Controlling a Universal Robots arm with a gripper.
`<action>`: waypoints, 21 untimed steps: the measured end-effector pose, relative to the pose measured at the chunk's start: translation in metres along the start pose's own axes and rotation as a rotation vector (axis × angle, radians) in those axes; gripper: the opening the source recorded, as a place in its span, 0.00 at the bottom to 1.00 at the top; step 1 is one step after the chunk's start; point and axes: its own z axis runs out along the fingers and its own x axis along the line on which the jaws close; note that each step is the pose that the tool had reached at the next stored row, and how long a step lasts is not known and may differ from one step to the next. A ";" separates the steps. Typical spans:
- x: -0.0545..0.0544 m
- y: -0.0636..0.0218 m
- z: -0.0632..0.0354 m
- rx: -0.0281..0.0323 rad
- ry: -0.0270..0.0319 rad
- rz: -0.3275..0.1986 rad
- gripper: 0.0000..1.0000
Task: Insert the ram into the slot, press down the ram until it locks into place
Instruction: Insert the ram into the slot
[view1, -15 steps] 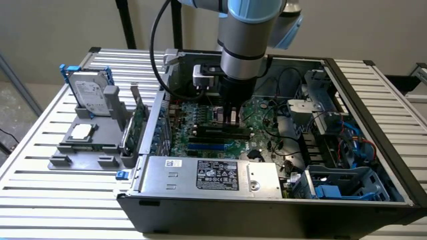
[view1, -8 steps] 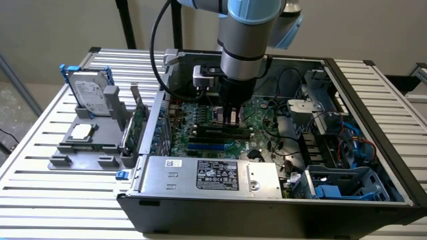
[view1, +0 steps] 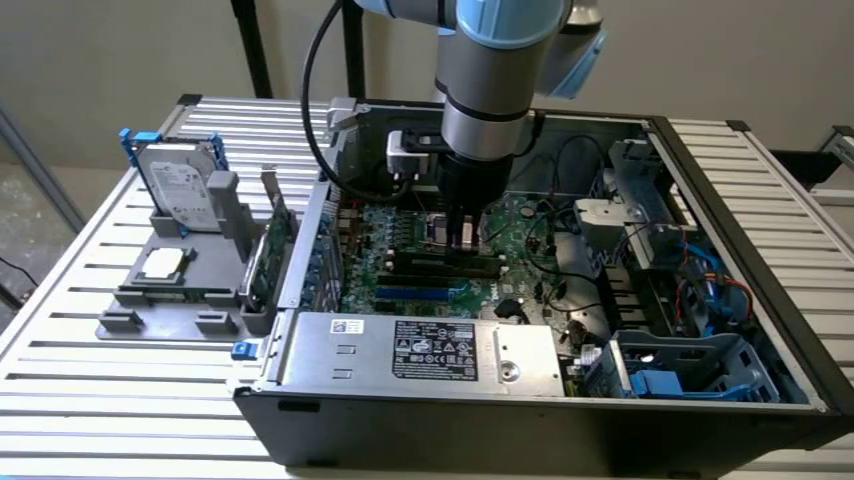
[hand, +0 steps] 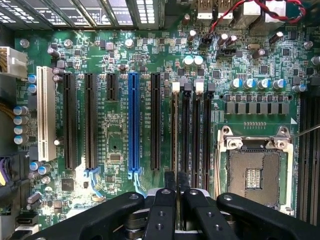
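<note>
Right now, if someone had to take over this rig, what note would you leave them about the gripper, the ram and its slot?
Gripper: shut on the ram, low over the motherboard inside the open computer case.
Ram: on edge, lined up along the slot, the one next to the long black card slots.
Done: ram is in the grip and at the slot.
Left: cannot tell whether it is seated or latched, so treat pressing it down to lock as not yet done.

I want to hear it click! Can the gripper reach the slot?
Probably yes. The gripper, holding the ram edge-on, hangs right over the slot, inside the open case, with nothing between them.
</note>
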 end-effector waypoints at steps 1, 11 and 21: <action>0.000 0.0000 0.0001 0.0000 0.0000 0.000 0.13; 0.000 -0.0002 0.0028 0.0002 -0.0001 0.000 0.13; 0.000 0.0012 -0.0174 0.0000 0.0000 0.000 0.21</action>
